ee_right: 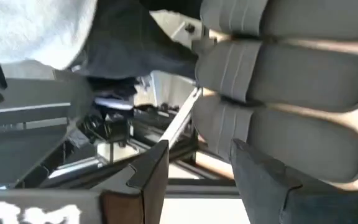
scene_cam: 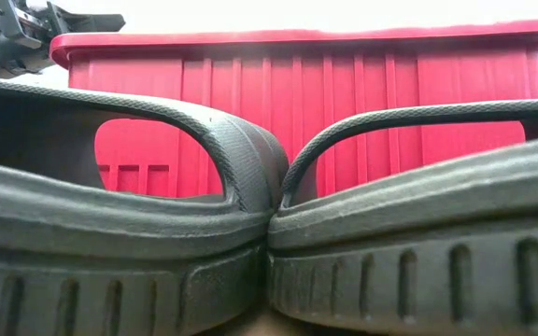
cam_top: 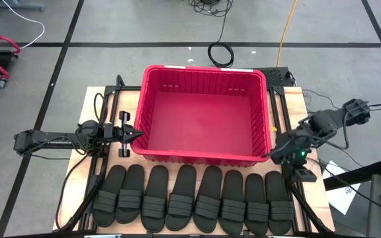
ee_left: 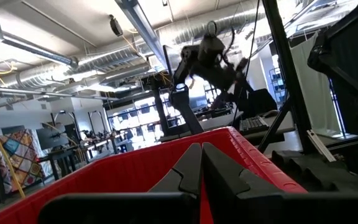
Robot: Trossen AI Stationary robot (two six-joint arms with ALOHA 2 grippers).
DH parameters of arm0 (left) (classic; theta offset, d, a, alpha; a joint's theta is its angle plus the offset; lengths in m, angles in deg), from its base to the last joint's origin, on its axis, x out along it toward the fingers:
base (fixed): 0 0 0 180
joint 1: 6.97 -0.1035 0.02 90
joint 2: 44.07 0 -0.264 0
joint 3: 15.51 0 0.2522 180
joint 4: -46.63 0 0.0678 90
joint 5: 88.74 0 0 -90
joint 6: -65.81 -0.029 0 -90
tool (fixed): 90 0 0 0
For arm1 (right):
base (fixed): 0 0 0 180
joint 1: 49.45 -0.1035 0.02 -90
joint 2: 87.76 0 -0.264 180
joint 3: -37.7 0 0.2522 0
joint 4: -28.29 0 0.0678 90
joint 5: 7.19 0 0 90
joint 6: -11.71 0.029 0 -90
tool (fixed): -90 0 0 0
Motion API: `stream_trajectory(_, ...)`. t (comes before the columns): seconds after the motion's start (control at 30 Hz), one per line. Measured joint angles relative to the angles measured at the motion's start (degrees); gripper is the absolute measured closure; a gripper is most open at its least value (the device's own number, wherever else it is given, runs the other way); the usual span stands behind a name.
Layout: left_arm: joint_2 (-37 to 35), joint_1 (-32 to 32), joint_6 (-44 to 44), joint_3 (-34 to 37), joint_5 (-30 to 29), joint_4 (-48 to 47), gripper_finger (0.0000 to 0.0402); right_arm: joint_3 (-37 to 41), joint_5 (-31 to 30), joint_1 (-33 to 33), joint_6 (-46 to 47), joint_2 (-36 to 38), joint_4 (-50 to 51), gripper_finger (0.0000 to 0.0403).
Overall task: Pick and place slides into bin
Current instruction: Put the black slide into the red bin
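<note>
A: How much room are the arms getting around the bin [cam_top: 204, 116]?

B: Not much. The left gripper [cam_top: 139, 133] is sitting just beside the bin's left wall, near its front corner, with its fingers [ee_left: 194, 167] pressed together and nothing between them. The right gripper [cam_top: 272, 153] is hovering at the bin's front right corner, above the right end of the row, fingers [ee_right: 151, 171] standing apart and holding nothing.

A: And the slides [cam_top: 194, 199]?

B: All eight are lying in one row along the table's front edge, just in front of the bin, side by side and touching. They are black and matte, long oval soles with a wide ribbed strap over each. From table height, two of them are filling the view, pressed sole to sole, with the red slatted wall behind.

A: Is the bin holding anything?

B: No, its red floor is showing bare.

A: The surroundings?

B: A pale wooden table [cam_top: 91, 107] is standing on a grey floor with dark lines, and cables are trailing behind it.
</note>
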Motion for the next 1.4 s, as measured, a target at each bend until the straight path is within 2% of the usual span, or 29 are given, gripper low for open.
stream_trajectory(0.33,0.0,0.0,1.5,0.0,0.0,0.0,0.0380,21.9,0.0,-6.0,14.4,8.1,-22.7,0.0240)
stream_trajectory(0.53,0.0,0.0,1.8,0.0,0.0,0.0,0.0380,31.2,-0.1,-10.6,22.0,9.1,-35.2,0.0240)
stream_trajectory(0.73,0.0,0.0,1.8,0.0,0.0,0.0,0.0380,36.9,-0.6,-14.2,26.5,8.1,-40.8,0.0240)
stream_trajectory(0.87,0.0,0.0,1.8,0.0,0.0,-0.2,0.0380,40.4,-4.4,-16.2,29.7,7.6,-44.6,0.0240)
stream_trajectory(1.07,0.0,0.0,1.8,0.0,0.0,-0.5,0.0380,42.7,-7.6,-19.0,31.8,5.9,-44.7,0.0240)
stream_trajectory(1.4,0.0,0.0,1.9,0.0,0.0,-0.5,0.0380,44.8,-7.9,-24.2,31.9,1.6,-51.8,0.0240)
